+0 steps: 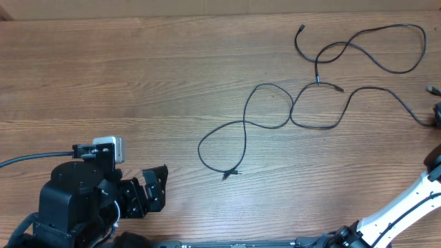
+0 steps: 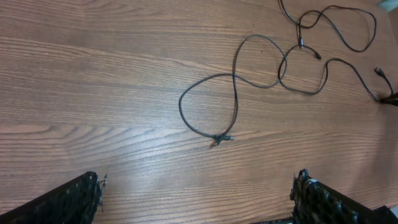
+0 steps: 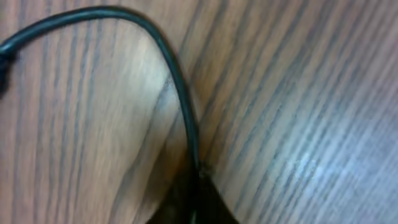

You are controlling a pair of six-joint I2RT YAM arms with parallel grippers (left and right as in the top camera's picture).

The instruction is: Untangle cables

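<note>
Several thin black cables lie spread over the right half of the wooden table. One cable (image 1: 244, 138) forms a loop in the middle and ends in a plug (image 1: 231, 173); it also shows in the left wrist view (image 2: 236, 106). Another cable (image 1: 400, 26) loops at the far right. A third (image 1: 386, 91) runs to the right edge, where my right gripper (image 1: 437, 114) sits. In the right wrist view the cable (image 3: 180, 81) runs into the shut jaws (image 3: 196, 186). My left gripper (image 1: 155, 189) is open and empty at the near left (image 2: 199, 186), well short of the loop.
A loose plug end (image 1: 433, 89) lies at the right table edge, just above the right gripper. The cables cross each other near the centre right (image 1: 293, 114). The left arm's thick black cable (image 1: 27, 160) trails off to the left.
</note>
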